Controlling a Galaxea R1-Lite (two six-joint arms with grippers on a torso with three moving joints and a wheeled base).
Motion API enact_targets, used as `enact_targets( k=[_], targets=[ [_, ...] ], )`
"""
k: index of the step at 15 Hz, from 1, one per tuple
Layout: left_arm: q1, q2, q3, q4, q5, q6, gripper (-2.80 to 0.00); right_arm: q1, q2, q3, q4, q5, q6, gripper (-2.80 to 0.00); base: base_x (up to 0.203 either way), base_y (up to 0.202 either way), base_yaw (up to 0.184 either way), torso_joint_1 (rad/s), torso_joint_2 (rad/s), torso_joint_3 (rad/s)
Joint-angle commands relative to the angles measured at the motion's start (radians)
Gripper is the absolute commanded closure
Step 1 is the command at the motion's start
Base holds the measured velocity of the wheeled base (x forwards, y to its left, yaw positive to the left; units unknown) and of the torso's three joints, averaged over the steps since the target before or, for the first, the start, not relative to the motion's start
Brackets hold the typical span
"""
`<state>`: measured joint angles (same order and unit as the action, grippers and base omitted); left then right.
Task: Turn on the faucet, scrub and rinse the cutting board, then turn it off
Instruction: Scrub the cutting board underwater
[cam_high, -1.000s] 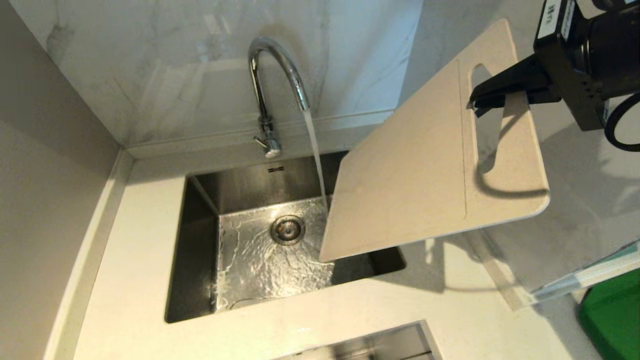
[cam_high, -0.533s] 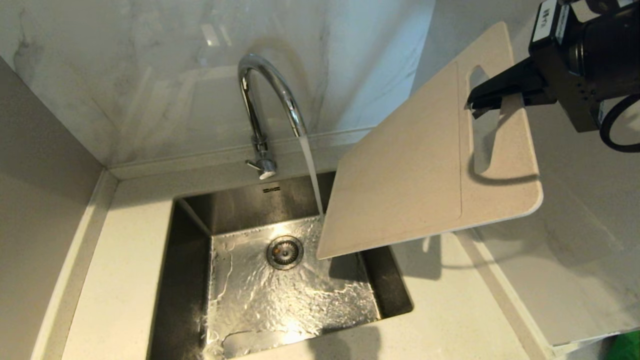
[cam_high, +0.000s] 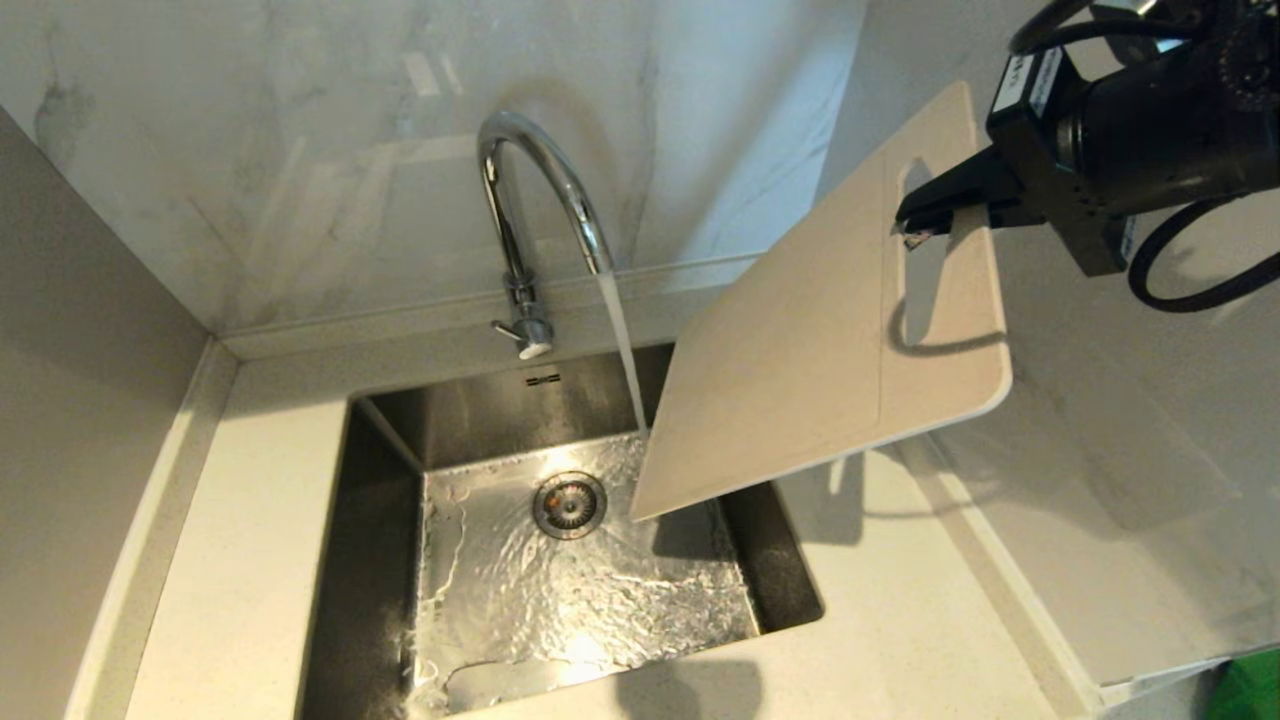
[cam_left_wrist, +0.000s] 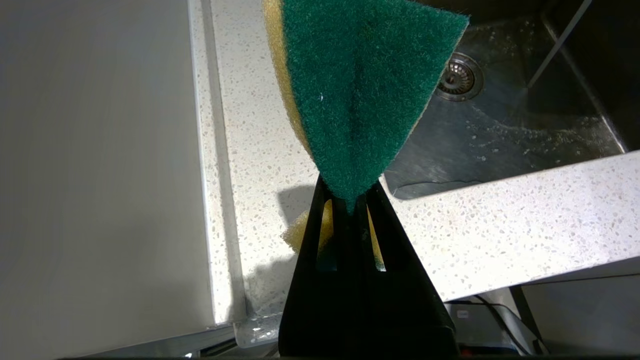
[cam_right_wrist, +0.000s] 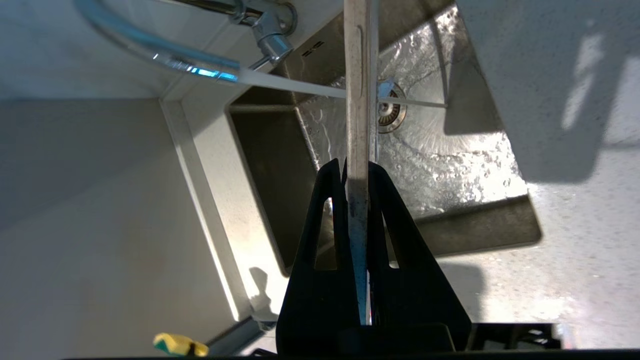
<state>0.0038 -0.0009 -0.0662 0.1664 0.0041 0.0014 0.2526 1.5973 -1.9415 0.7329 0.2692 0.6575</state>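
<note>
Water runs from the faucet (cam_high: 540, 190) into the sink (cam_high: 380, 500); the cutting board (cam_high: 800, 370), clamped at its slot end in the closed right hand (cam_high: 925, 215), hangs tilted below it, its far corner just beside the stream. The left hand (cam_left_wrist: 350, 205), closed on a green sponge (cam_left_wrist: 360, 90), is parked over the surface (cam_left_wrist: 250, 150), so scrubbing, rinsing and shut-off appear outstanding.

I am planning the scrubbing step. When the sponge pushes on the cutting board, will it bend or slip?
The cutting board probably stays stiff: held only at its slot end by the right gripper, it hangs straight. It may pivot or slip, gripped at one edge beside the water stream. The sponge looks soft, creased between the left gripper.
</note>
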Motion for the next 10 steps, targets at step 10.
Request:
enact_targets(
  k=[10],
  targets=[
    [0.001,0.001,0.0,0.001,0.0,0.0,0.0,0.069,0.266,0.001,-0.188,0.01,0.196,0.0,0.0,0.0,0.0,0.0,0.0,0.0]
  ],
)
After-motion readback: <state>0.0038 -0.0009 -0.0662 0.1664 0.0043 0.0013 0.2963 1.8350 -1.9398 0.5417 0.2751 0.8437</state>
